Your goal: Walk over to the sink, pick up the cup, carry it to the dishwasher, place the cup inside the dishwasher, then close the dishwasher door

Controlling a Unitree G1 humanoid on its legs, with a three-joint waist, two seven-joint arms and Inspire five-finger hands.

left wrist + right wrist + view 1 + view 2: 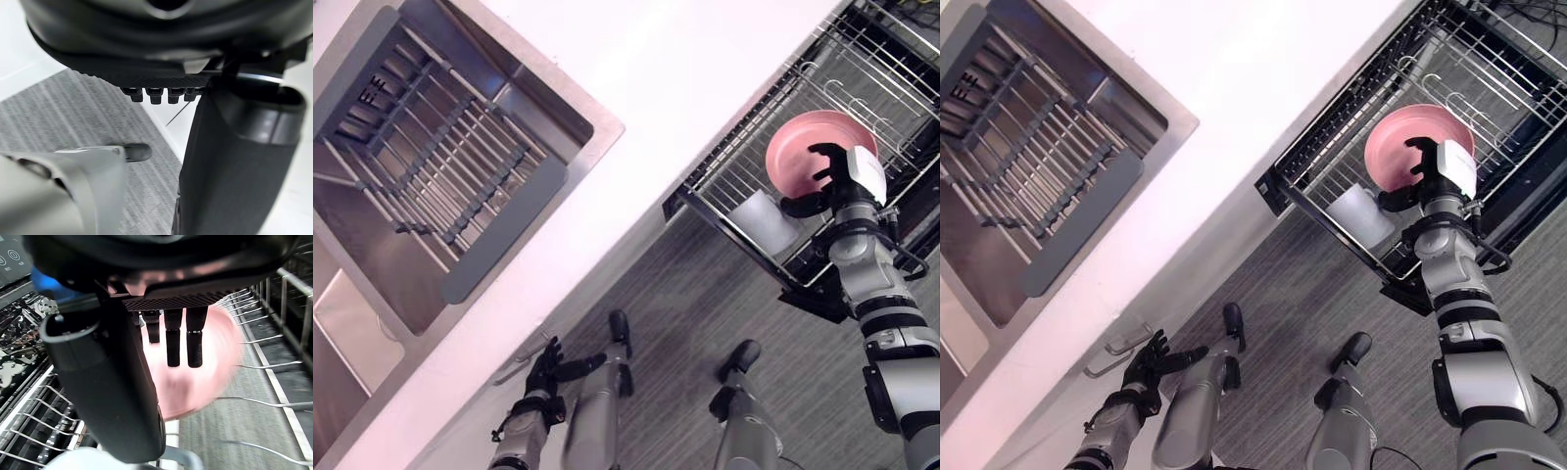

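Cup [793, 147]: pink, round, shallow.

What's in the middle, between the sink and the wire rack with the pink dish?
Only bare white countertop lies between the sink and the wire rack, as both eye views show. The right hand is opening over the pink dish at that rack.
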